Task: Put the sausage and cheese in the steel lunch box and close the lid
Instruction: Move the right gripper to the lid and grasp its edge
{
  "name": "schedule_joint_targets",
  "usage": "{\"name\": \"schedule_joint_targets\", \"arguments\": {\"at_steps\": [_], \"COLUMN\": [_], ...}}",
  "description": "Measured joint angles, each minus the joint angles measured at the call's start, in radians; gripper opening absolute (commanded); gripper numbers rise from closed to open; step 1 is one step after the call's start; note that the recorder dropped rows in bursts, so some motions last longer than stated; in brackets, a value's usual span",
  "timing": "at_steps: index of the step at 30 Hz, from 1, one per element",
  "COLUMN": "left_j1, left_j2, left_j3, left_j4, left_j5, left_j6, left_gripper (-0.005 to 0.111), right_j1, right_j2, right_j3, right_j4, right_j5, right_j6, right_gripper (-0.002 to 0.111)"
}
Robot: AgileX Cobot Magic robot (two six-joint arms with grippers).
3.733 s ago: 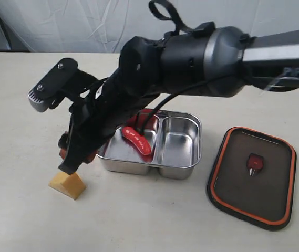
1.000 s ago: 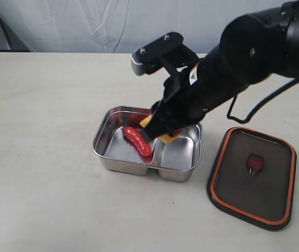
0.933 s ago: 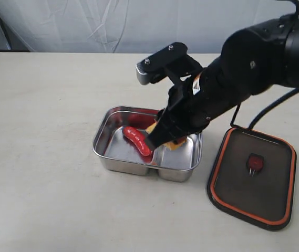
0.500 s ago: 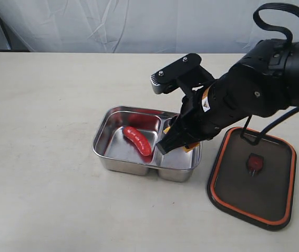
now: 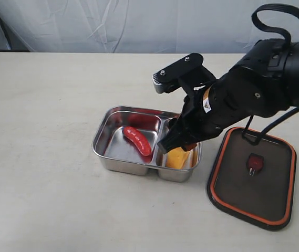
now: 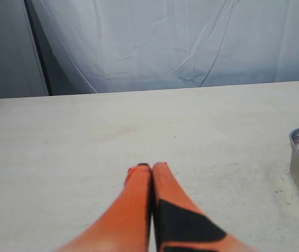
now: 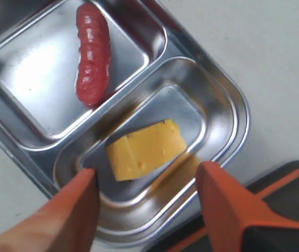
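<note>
right gripper (image 7: pixel 146 173) is held spread, nothing grasped; cheese (image 7: pixel 146 149) is seen beneath it in smaller compartment of steel lunch box (image 5: pixel 99 152) | sausage (image 7: pixel 92 52) in larger | lid (image 5: pixel 233 178) flat just beside box, on right arm's side | left gripper (image 6: pixel 152 168) clenched, empty

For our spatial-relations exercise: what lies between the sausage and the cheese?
The divider of the steel lunch box, shown clearly in the right wrist view.
</note>
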Motion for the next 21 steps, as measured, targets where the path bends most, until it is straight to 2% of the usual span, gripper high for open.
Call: {"name": "schedule_joint_targets", "arguments": {"at_steps": [2, 4, 7, 10, 12, 16, 21], "left_j1": [0.0, 0.0, 0.0, 0.0, 0.0, 0.0, 0.0], "left_j2": [0.0, 0.0, 0.0, 0.0, 0.0, 0.0, 0.0], "left_j3": [0.0, 0.0, 0.0, 0.0, 0.0, 0.0, 0.0], "left_j4": [0.0, 0.0, 0.0, 0.0, 0.0, 0.0, 0.0], "left_j5": [0.0, 0.0, 0.0, 0.0, 0.0, 0.0, 0.0], "left_j6": [0.0, 0.0, 0.0, 0.0, 0.0, 0.0, 0.0], "left_gripper": [0.0, 0.0, 0.0, 0.0, 0.0, 0.0, 0.0], "right_j1": [0.0, 0.0, 0.0, 0.0, -0.008, -0.079, -0.196], "right_j2": [-0.022, -0.067, -0.134, -0.202, -0.24, -0.3, -0.312], "right_j3": [0.0, 0.005, 0.04, 0.11, 0.167, 0.268, 0.336], "right_j4": [0.002, -0.007, -0.068, -0.188, -0.259, -0.283, -0.161], "right_j5": [0.053, 0.114, 0.188, 0.276, 0.334, 0.363, 0.293], "right_j6": [0.038, 0.099, 0.212, 0.395, 0.519, 0.678, 0.706], "right_gripper": [0.027, 0.024, 0.031, 0.045, 0.05, 0.05, 0.05]}}
